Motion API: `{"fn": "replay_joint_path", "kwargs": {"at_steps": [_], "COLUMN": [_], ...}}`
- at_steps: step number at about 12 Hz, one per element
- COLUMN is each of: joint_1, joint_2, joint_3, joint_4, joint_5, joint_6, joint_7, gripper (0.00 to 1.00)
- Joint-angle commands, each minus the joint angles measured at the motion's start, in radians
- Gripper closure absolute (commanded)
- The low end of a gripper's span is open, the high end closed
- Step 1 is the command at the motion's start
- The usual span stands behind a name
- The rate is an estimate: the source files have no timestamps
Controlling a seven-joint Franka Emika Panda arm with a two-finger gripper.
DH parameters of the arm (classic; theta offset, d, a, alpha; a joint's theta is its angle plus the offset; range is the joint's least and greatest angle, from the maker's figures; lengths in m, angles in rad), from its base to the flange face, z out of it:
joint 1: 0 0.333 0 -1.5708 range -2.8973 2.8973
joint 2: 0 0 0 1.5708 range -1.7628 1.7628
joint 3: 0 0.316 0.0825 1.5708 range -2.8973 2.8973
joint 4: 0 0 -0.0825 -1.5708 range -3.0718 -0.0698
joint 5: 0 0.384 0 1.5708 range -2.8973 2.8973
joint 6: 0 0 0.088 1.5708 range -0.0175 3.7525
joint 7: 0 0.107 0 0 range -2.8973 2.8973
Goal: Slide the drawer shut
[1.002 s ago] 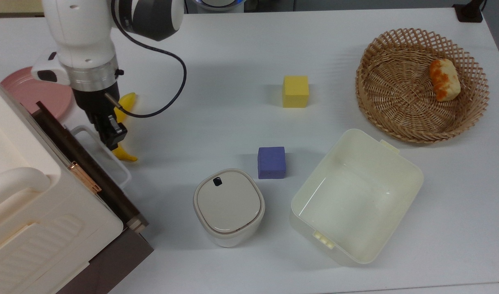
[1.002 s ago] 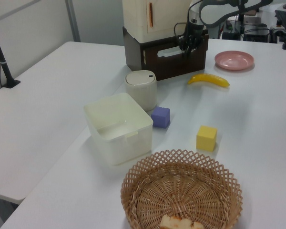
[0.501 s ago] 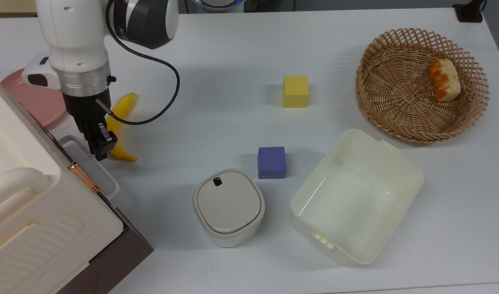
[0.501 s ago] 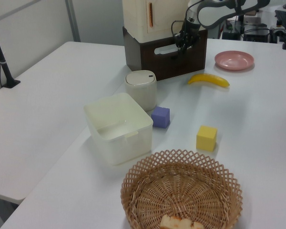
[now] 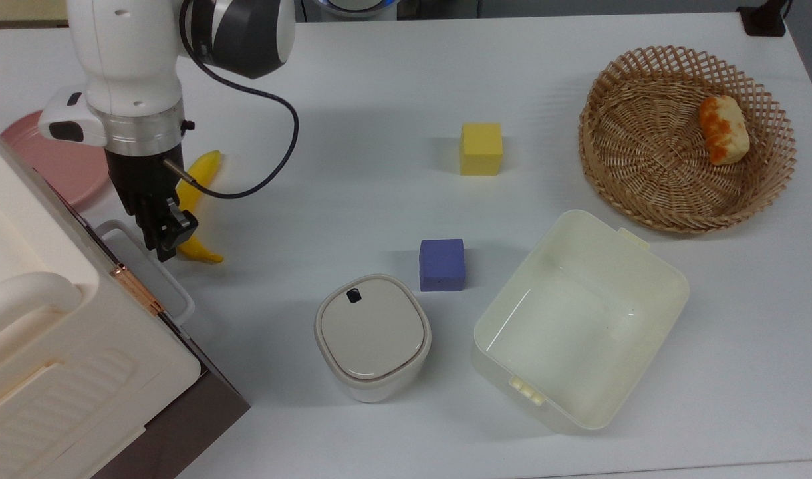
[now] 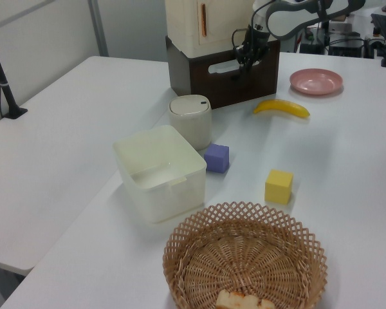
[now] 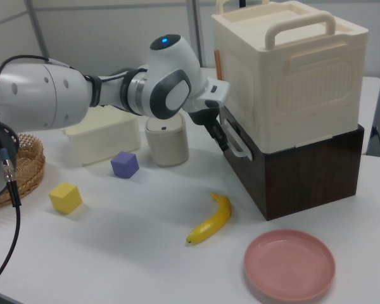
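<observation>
The drawer [image 5: 179, 313], a second ago protruding, now sits flush beside the claw [image 5: 166, 239], whose finger spacing I cannot tell, so closing looks done.

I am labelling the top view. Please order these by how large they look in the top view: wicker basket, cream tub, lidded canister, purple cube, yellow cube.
1. wicker basket and cream tub: alike, not ranked
2. lidded canister
3. purple cube and yellow cube: alike, not ranked

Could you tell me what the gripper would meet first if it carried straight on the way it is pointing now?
Most likely the drawer's white loop handle: the gripper points down right beside it. Depth is unclear, so it may slip past onto the table instead.
</observation>
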Motion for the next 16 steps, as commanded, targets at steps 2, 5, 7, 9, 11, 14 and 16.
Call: {"fn": "replay_joint_path", "kwargs": {"at_steps": [2, 5, 7, 9, 11, 14, 16], "joint_1": [0.057, 0.098, 0.102, 0.124, 0.154, 0.225, 0.255], "joint_2": [-0.113, -0.17, -0.235, -0.301, -0.347, -0.41, -0.446], "joint_3": [0.03, 0.053, 0.071, 0.074, 0.067, 0.059, 0.061], "joint_4": [-0.065, -0.105, -0.143, -0.167, -0.182, -0.255, -0.289], "joint_5": [-0.012, -0.003, -0.002, 0.0, 0.0, 0.0, 0.0], "joint_6": [-0.188, -0.261, -0.321, -0.396, -0.456, -0.49, -0.501], "joint_7": [-0.119, -0.188, -0.268, -0.32, -0.378, -0.385, -0.385], "gripper": [0.71, 0.62, 0.51, 0.39, 0.35, 0.01, 0.0]}}
